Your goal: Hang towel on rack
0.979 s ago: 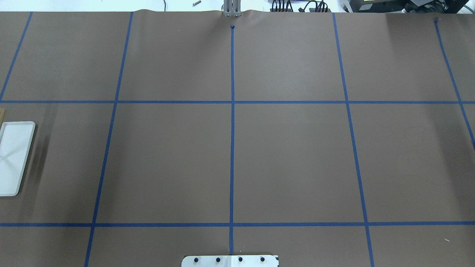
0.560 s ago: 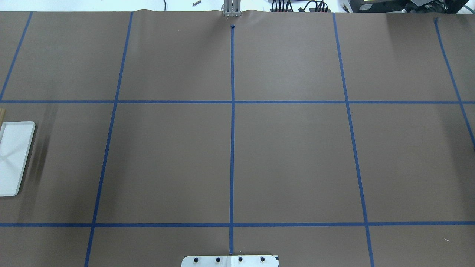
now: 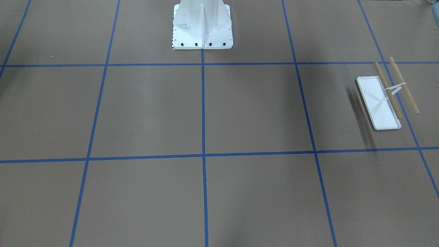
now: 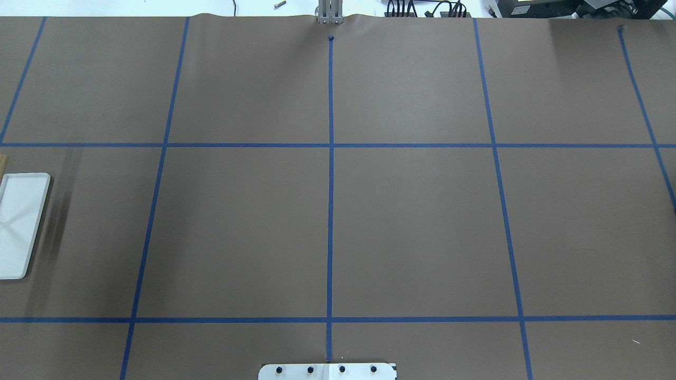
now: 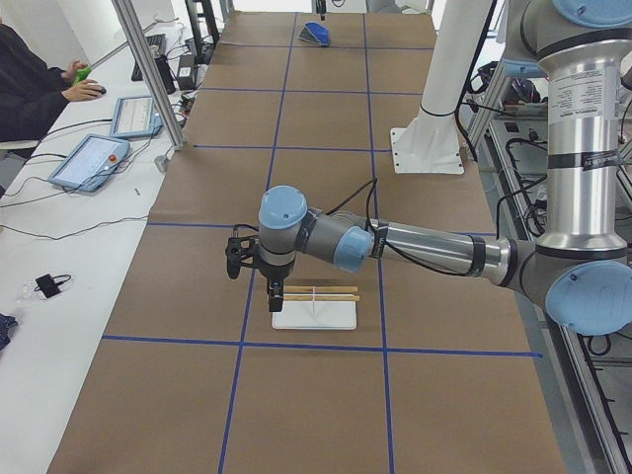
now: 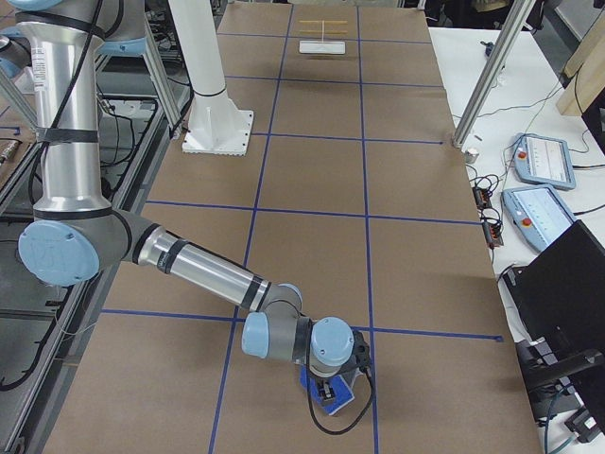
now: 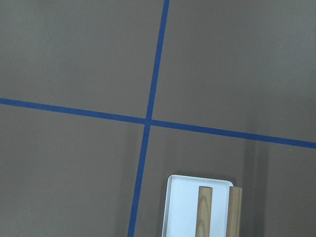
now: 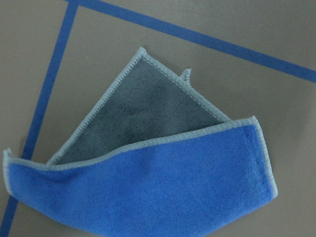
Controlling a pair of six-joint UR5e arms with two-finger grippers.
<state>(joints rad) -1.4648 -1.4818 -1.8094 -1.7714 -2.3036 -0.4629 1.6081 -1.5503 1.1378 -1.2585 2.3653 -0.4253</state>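
Observation:
The towel, royal blue with grey edging, lies on the table folded over, its greyish underside showing. In the exterior right view my right gripper hangs just over the towel; I cannot tell whether it is open or shut. The rack has a flat white base and two wooden rods and stands at the table's other end. Its base shows at the overhead view's left edge. My left gripper hovers by one end of the rack; its state cannot be told. The left wrist view shows the rack from above.
The white robot pedestal stands at mid table on the robot's side. Blue tape lines grid the brown table cover. A person sits at a side bench with tablets. Aluminium posts rise along that edge.

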